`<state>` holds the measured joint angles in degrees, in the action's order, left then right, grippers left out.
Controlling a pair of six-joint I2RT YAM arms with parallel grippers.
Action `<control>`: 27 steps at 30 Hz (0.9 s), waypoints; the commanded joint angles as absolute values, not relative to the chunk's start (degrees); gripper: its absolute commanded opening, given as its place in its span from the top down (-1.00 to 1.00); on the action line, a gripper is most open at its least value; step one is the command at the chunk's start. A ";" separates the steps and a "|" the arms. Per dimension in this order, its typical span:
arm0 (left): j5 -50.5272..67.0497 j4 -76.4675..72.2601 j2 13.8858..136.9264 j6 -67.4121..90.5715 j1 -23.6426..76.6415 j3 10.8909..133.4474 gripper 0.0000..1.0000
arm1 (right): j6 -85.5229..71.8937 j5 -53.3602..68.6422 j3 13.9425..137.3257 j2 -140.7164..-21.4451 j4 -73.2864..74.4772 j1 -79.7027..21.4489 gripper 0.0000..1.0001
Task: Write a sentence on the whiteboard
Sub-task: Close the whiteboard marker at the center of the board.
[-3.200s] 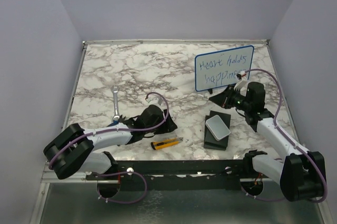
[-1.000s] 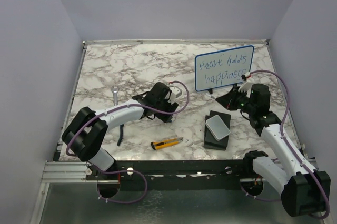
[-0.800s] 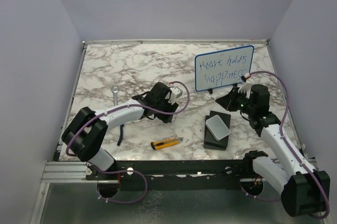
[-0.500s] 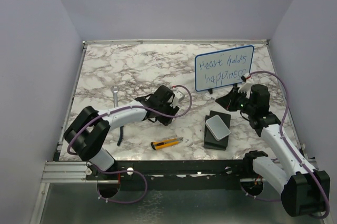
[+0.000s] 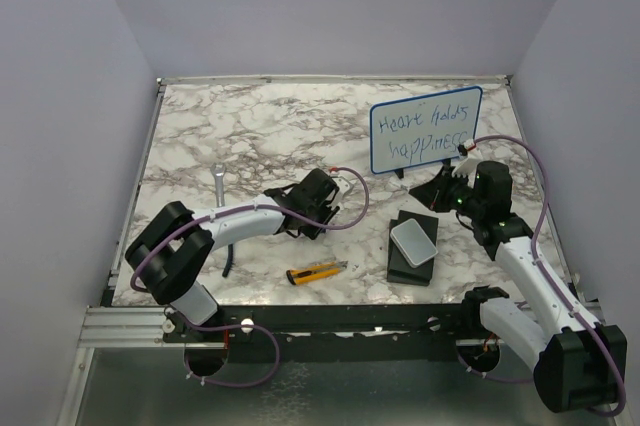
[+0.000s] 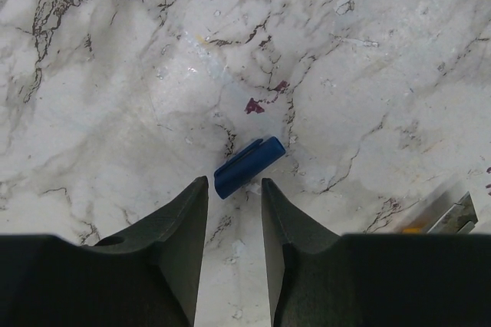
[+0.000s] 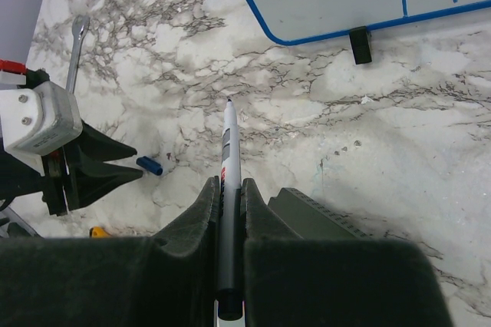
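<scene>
— Where does the whiteboard (image 5: 426,130) stand?
— Upright on its black feet on the counter (image 5: 250,126). Our right jaws, clamped on a marker (image 7: 228,139), sit just before its lower edge.
— What does the sentence (image 5: 420,144) read?
— "Heart holds" above, then "happine", the ending unclear.
— And our left jaws?
— Apart, tips at a small blue cap (image 6: 249,166), well left of the whiteboard.
</scene>
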<state>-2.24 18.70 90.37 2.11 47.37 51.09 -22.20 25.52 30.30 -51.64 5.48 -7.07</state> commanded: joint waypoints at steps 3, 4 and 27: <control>-1.63 17.78 91.35 2.49 48.21 50.79 0.30 | -21.57 24.44 29.57 -50.68 4.72 -7.29 0.99; -1.28 17.71 91.52 2.34 48.27 50.85 0.30 | -21.47 24.50 29.61 -50.71 4.82 -7.29 0.99; -0.07 17.49 94.70 1.98 50.60 51.62 0.71 | -22.11 26.41 29.06 -51.33 4.20 -7.29 0.99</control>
